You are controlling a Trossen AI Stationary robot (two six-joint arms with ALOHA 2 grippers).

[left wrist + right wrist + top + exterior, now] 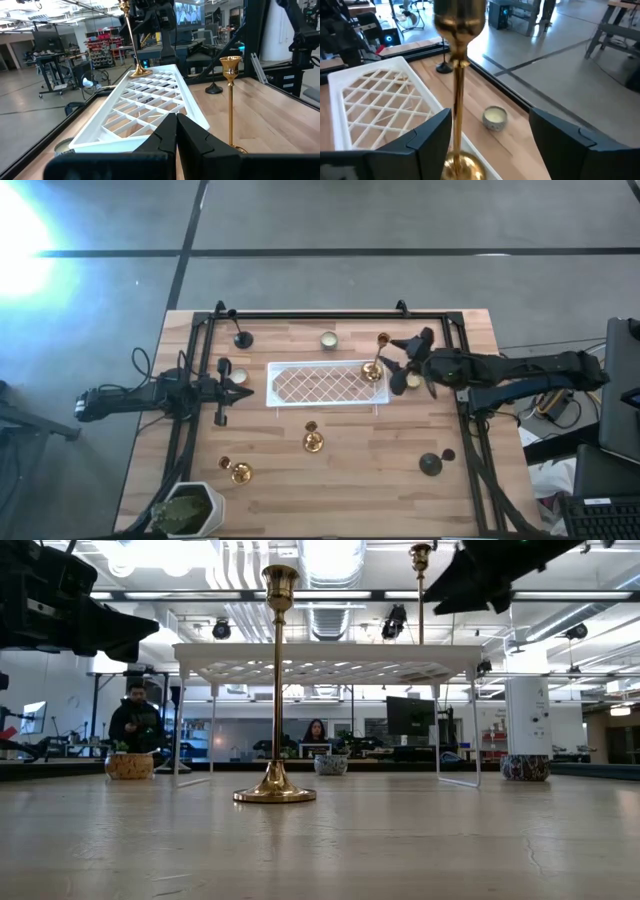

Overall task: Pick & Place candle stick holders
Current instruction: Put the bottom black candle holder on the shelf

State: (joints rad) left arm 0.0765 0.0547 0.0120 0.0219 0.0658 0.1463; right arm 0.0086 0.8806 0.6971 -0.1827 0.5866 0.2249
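While the right gripper (485, 142) stands open, a gold candle stick holder (373, 368) sits on the white tray (322, 385).
Your right jaws straddle its stem wide, untouching; left gripper (176, 131) jaws closed, empty.

Gold candle stick holder (372, 370), white lattice tray (300, 385).

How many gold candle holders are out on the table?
3. One stands on the white tray's right end, between the right gripper's open fingers; one at the table's middle front; one front left.
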